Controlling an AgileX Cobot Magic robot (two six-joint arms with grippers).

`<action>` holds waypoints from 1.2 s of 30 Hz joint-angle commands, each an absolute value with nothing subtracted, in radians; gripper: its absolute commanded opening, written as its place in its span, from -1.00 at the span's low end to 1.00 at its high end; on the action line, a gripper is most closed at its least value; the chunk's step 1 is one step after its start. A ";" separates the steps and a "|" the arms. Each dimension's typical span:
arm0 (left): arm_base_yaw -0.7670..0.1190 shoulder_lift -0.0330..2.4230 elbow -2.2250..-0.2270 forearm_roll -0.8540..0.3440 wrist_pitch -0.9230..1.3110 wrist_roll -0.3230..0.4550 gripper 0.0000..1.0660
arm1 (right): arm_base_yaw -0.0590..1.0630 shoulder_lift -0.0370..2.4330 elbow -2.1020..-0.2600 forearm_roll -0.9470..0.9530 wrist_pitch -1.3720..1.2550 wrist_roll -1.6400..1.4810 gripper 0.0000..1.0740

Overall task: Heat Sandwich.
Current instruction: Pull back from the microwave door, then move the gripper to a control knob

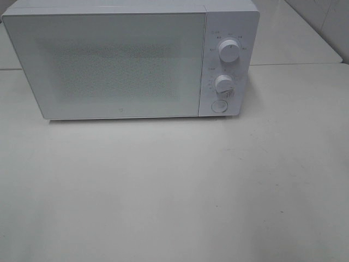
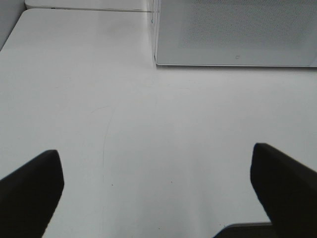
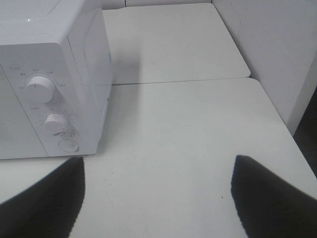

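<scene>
The sandwich is out of view in every frame. A white microwave (image 1: 131,60) stands at the back of the table with its door shut; two round knobs (image 1: 229,50) and a round button sit on its right panel. Neither arm shows in the high view. In the left wrist view my left gripper (image 2: 158,193) stands open over bare table, the microwave's front corner (image 2: 237,34) ahead of it. In the right wrist view my right gripper (image 3: 158,198) is open with nothing between its fingers, the microwave's control panel (image 3: 49,109) ahead and to one side.
A white table (image 1: 174,191) stretches in front of the microwave. A second table surface (image 3: 173,39) joins behind it, and a wall (image 3: 277,49) rises beside the right side.
</scene>
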State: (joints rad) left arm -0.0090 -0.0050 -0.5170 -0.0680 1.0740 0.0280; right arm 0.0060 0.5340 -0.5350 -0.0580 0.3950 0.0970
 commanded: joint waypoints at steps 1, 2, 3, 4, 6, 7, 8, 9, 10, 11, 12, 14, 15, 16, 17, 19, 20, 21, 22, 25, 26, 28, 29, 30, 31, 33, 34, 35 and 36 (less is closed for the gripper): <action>-0.004 -0.029 -0.515 -0.069 1.070 0.021 0.82 | 0.004 0.613 -0.537 -0.059 0.308 0.099 0.44; -0.004 -0.029 -0.515 -0.069 1.070 0.021 0.82 | 0.004 0.632 -0.537 -0.059 0.292 0.099 0.43; -0.004 -0.029 -0.515 -0.069 1.070 0.021 0.82 | 0.004 0.657 -0.537 -0.059 0.271 0.099 0.43; -0.004 -0.029 -0.515 -0.069 1.070 0.021 0.82 | 0.004 0.657 -0.537 -0.059 0.271 0.099 0.43; -0.004 -0.029 -0.515 -0.069 1.070 0.021 0.82 | 0.004 0.726 -0.537 -0.059 0.210 0.099 0.42; -0.004 -0.029 -0.515 -0.069 1.070 0.021 0.82 | 0.004 0.751 -0.537 -0.059 0.186 0.100 0.42; -0.004 -0.029 -0.515 -0.069 1.070 0.021 0.82 | 0.004 0.775 -0.537 -0.059 0.160 0.102 0.42; -0.004 -0.029 -0.515 -0.069 1.070 0.021 0.82 | 0.004 0.775 -0.537 -0.059 0.160 0.102 0.42; -0.004 -0.029 -0.515 -0.069 1.070 0.021 0.82 | 0.004 0.819 -0.537 -0.059 0.108 0.113 0.42; -0.004 -0.029 -0.515 -0.069 1.070 0.021 0.82 | 0.004 0.840 -0.537 -0.059 0.085 0.122 0.42; -0.004 -0.029 -0.515 -0.069 1.070 0.021 0.82 | 0.004 0.865 -0.537 -0.059 0.056 0.134 0.42; -0.004 -0.029 -0.515 -0.069 1.070 0.021 0.82 | 0.004 0.917 -0.537 -0.059 0.000 0.152 0.42; -0.004 -0.029 -0.515 -0.069 1.070 0.021 0.82 | 0.004 0.941 -0.537 -0.059 -0.029 0.155 0.42; -0.004 -0.029 -0.515 -0.069 1.070 0.021 0.82 | 0.004 0.960 -0.537 -0.059 -0.052 0.156 0.42; -0.004 -0.029 -0.515 -0.069 1.070 0.021 0.82 | 0.004 0.960 -0.537 -0.059 -0.052 0.156 0.42; -0.004 -0.029 -0.515 -0.069 1.070 0.021 0.82 | 0.004 1.025 -0.535 -0.059 -0.139 0.156 0.42; -0.004 -0.029 -0.515 -0.069 1.070 0.021 0.82 | 0.004 1.046 -0.526 -0.059 -0.182 0.156 0.42; -0.004 -0.029 -0.515 -0.069 1.070 0.021 0.82 | 0.004 1.067 -0.515 -0.059 -0.225 0.156 0.42; -0.004 -0.029 -0.515 -0.069 1.070 0.021 0.82 | 0.004 1.067 -0.515 -0.059 -0.225 0.156 0.42; -0.004 -0.029 -0.515 -0.069 1.070 0.021 0.82 | 0.006 1.144 -0.455 -0.044 -0.432 0.150 0.42; -0.004 -0.029 -0.515 -0.069 1.070 0.021 0.82 | 0.032 1.178 -0.430 0.009 -0.499 0.121 0.42; -0.004 -0.029 -0.515 -0.069 1.070 0.021 0.82 | 0.051 1.197 -0.418 0.048 -0.538 0.084 0.42; -0.004 -0.029 -0.515 -0.069 1.070 0.021 0.82 | 0.068 1.213 -0.406 0.086 -0.567 0.040 0.42; -0.004 -0.029 -0.515 -0.069 1.070 0.021 0.82 | 0.091 1.238 -0.395 0.124 -0.606 -0.009 0.42; -0.004 -0.029 -0.515 -0.069 1.070 0.021 0.82 | 0.148 1.278 -0.377 0.204 -0.687 -0.086 0.42; -0.004 -0.029 -0.515 -0.069 1.070 0.021 0.82 | 0.178 1.300 -0.370 0.252 -0.724 -0.123 0.42; -0.004 -0.029 -0.515 -0.069 1.070 0.021 0.82 | 0.203 1.317 -0.365 0.287 -0.754 -0.151 0.42; -0.004 -0.029 -0.515 -0.069 1.070 0.021 0.82 | 0.234 1.337 -0.361 0.328 -0.792 -0.181 0.42; -0.004 -0.029 -0.515 -0.069 1.070 0.021 0.82 | 0.289 1.372 -0.361 0.396 -0.839 -0.232 0.42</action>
